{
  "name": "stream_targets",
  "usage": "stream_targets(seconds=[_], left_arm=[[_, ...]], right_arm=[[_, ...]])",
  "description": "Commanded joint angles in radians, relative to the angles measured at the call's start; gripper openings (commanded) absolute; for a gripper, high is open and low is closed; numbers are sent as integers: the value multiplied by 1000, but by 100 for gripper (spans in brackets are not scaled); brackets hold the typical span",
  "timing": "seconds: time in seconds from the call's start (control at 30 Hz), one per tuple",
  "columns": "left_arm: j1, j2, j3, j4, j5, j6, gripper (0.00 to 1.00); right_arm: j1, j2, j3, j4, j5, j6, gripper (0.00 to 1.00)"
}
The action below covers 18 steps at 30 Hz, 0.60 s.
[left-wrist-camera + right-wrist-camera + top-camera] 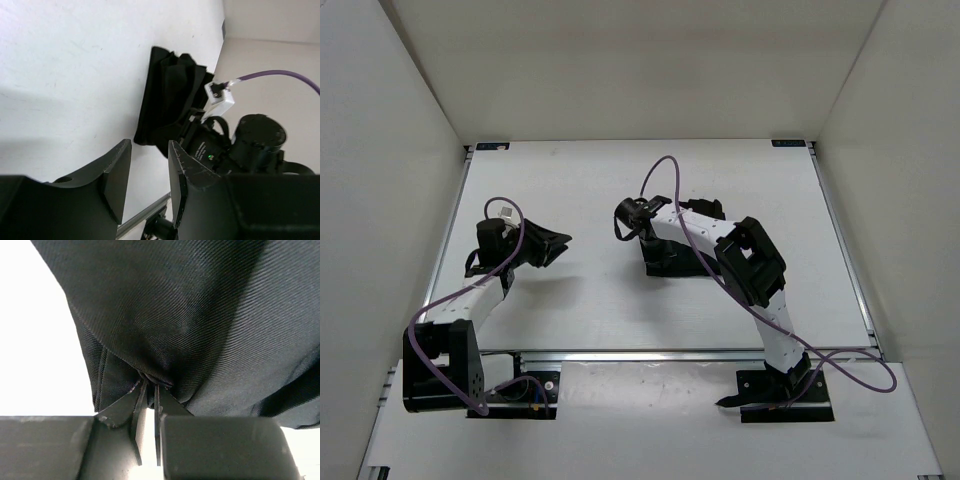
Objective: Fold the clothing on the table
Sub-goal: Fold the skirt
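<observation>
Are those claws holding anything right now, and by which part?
The right gripper pinches a bunched fold of the black clothing between its jaws; the left gripper is open, holding nothing.

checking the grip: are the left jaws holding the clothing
No, the left jaws stand apart and empty; the clothing lies beyond them.

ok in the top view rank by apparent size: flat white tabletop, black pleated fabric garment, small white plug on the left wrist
1. flat white tabletop, by far largest
2. black pleated fabric garment, partly hidden under the right arm
3. small white plug, smallest
</observation>
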State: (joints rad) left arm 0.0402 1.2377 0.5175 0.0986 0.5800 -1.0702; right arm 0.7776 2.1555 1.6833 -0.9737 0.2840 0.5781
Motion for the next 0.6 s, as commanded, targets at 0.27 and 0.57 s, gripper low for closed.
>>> stream_targets(seconds=[0.27, 0.57], left_arm=[[26, -161, 0, -37, -48, -10, 38], [21, -182, -17, -30, -60, -31, 37]], right_arm=[[65, -20, 159, -28, 15, -64, 46], [45, -346, 41, 32, -66, -86, 50]])
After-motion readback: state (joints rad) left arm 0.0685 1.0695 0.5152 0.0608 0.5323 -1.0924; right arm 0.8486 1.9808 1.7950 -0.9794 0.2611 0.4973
